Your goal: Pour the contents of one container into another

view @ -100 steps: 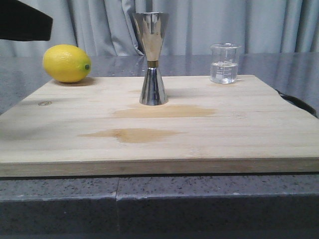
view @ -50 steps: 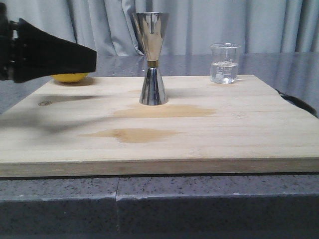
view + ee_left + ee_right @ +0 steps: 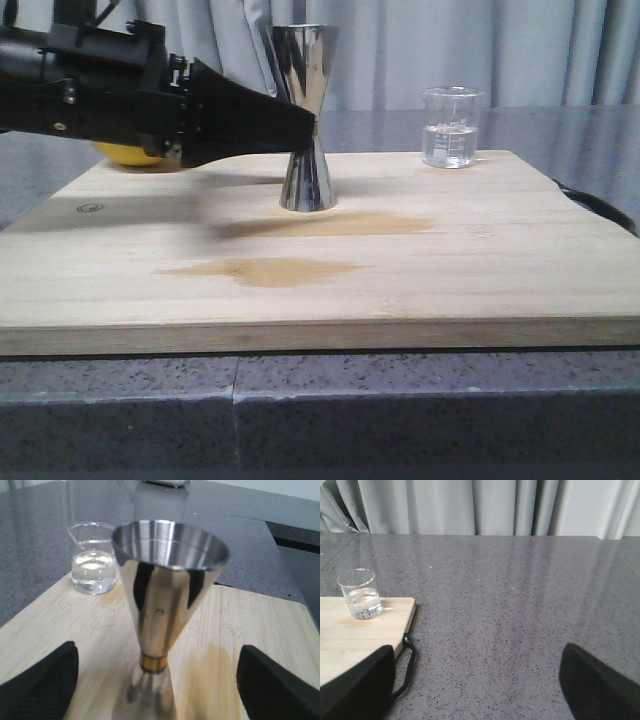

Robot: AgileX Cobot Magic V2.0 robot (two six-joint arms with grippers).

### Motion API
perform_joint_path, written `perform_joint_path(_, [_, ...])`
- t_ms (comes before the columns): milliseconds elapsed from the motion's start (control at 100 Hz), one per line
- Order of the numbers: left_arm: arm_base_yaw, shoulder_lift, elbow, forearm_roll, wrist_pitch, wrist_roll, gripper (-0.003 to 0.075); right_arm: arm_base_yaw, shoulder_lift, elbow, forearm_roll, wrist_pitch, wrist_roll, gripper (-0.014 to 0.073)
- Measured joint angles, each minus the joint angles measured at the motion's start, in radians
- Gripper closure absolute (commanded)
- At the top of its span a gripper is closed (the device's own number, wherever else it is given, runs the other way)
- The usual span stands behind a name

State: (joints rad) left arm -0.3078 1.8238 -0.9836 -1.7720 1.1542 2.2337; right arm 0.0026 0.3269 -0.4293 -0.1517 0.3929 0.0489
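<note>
Toward 12 o'clock on the wooden board [image 3: 400,260], the steel jigger [image 3: 305,120] stands upright, with the glass beaker [image 3: 450,127] of clear liquid well apart at its 3 o'clock. From 9 o'clock, the left gripper [image 3: 157,685] is seen with jaws spread wide either side of the jigger's waist, not touching. A lemon [image 3: 125,155] is partly hidden behind it. Over the bare worktop [image 3: 520,605], the right gripper [image 3: 477,685] is held with jaws apart.
</note>
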Motion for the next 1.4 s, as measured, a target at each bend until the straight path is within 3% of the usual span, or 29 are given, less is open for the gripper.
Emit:
perform_joint_path(180, [-0.042,0.053,-0.07,-0.002,0.0,0.0,0.0168,0.0,0.0,0.0,0.0,0.0,0.0,0.0008])
perform_joint_path(420, [-0.053,0.059,-0.1,-0.002,0.002,0.0,0.043,0.0,0.0,0.0,0.0,0.0,0.0,0.0008])
perform_joint_path(540, [-0.053,0.059,-0.102,-0.002,0.002,0.0,0.0494,0.0,0.0,0.0,0.0,0.0,0.0,0.0008])
perform_joint_path(1400, [-0.053,0.063,-0.177,0.002,0.002,-0.067,0.05,0.0,0.0,0.0,0.0,0.0,0.0,0.0008])
